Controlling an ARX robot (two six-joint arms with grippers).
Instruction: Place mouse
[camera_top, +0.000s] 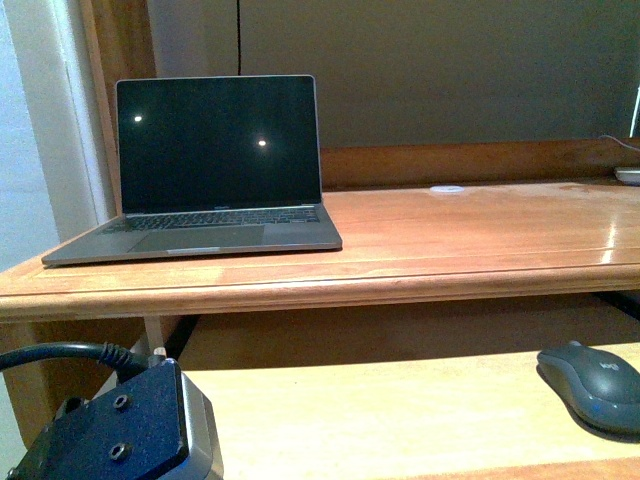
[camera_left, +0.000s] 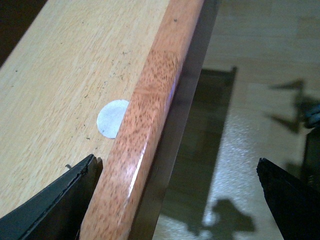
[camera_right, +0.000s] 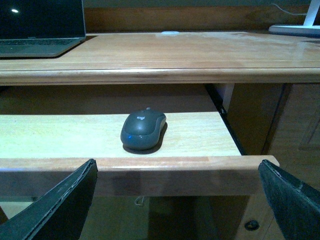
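The mouse (camera_top: 592, 385) (camera_right: 142, 130) is a dark grey domed oval lying on the pull-out wooden shelf (camera_top: 400, 420) (camera_right: 60, 137) below the desktop, toward its right end. My right gripper (camera_right: 177, 200) is open and held back in front of the shelf's front edge, with nothing between its black fingers (camera_right: 55, 205). My left gripper (camera_left: 177, 200) is open too, straddling a reddish wooden shelf edge (camera_left: 150, 130) with floor below. In the front view only the left arm's black body (camera_top: 110, 430) shows at the lower left.
An open laptop (camera_top: 215, 170) (camera_right: 40, 25) with a dark screen sits on the left of the desktop (camera_top: 450, 240). A small white disc (camera_top: 447, 189) lies near the desk's back rail. Another white disc (camera_left: 111, 118) lies on the shelf by the left gripper. A white object (camera_right: 295, 30) sits far right.
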